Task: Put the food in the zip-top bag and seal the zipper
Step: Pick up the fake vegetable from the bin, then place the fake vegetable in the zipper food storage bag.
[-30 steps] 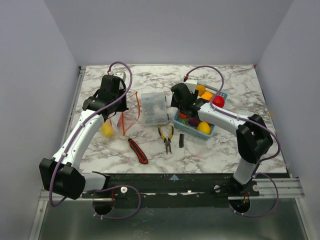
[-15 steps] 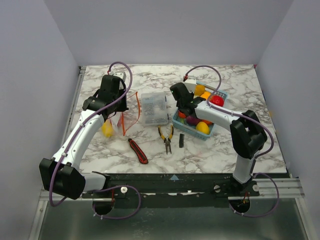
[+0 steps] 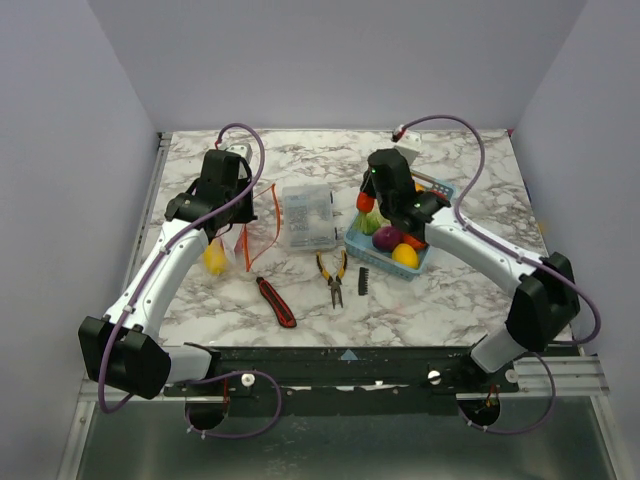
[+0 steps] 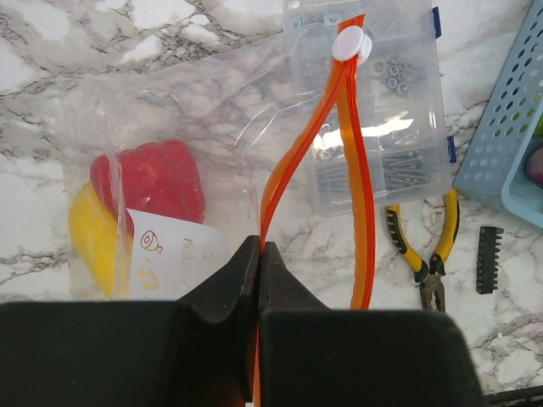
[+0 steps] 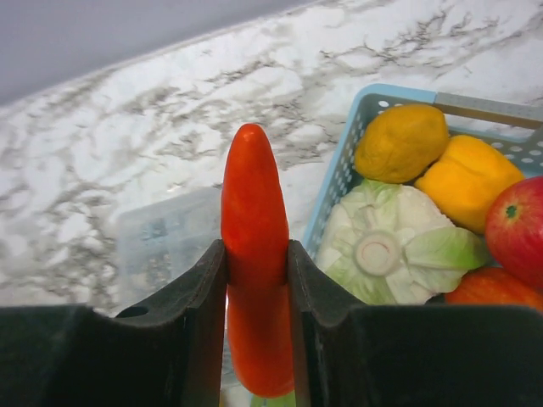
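Your left hand [image 4: 259,254] pinches the zipper [image 4: 293,161] so the zip-top bag [image 4: 170,110] gapes ahead of it, while your right hand [image 5: 256,250] clamps a red-orange food piece [image 5: 250,186], basket [image 5: 339,182] at its right, ready for bagging.

The left arm [image 3: 160,270] and right arm [image 3: 478,248] have white links between bulky black joint housings. A purple cable [image 3: 238,128] loops along each arm and runs to its base. Both bases sit on a black rail [image 3: 340,370] at the near edge, fixed with silver bolts [image 3: 433,376]. The left gripper [image 4: 259,248] and right gripper [image 5: 254,246] have matte black, wedge-shaped fingers [image 4: 222,292].
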Motion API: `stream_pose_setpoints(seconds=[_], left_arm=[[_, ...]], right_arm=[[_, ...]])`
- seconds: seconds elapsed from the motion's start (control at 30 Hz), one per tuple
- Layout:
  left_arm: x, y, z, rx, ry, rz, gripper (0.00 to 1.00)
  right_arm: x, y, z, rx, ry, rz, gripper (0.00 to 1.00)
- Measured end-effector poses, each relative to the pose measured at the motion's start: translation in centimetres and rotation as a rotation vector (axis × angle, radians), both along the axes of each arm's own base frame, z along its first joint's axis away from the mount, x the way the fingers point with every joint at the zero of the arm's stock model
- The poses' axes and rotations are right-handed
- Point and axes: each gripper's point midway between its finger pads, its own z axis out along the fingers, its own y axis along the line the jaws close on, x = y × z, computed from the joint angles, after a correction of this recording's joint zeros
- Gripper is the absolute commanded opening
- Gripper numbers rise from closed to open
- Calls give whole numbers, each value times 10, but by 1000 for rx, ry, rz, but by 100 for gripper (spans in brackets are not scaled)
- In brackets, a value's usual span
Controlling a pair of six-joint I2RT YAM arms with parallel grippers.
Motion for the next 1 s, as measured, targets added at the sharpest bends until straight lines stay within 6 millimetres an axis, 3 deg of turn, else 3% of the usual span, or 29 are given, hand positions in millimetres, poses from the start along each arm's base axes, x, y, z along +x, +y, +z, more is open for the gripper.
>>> stream_pose_setpoints(seconds=[0.2, 0.37, 0.53, 0.67, 0.8, 1.0], left_arm=[[0, -1, 0, -3, 1, -3, 0], [0, -1, 0, -5, 1, -5, 0], [0, -2, 0, -7, 2, -7, 0], [0, -2, 0, -7, 2, -7, 0], [-1, -3, 0, -11, 3, -9, 0], [-1, -3, 0, -14, 4, -11, 0]], right_arm=[[-28, 23, 49, 320, -177, 166, 1], [-45, 63, 73, 640, -307, 355, 1], [-59, 118, 73, 885, -354, 525, 1], [-82, 154, 67, 965, -356, 614, 1], [-100, 171, 75, 1020, -385, 672, 0], [-94, 176, 67, 1024, -392, 651, 0]])
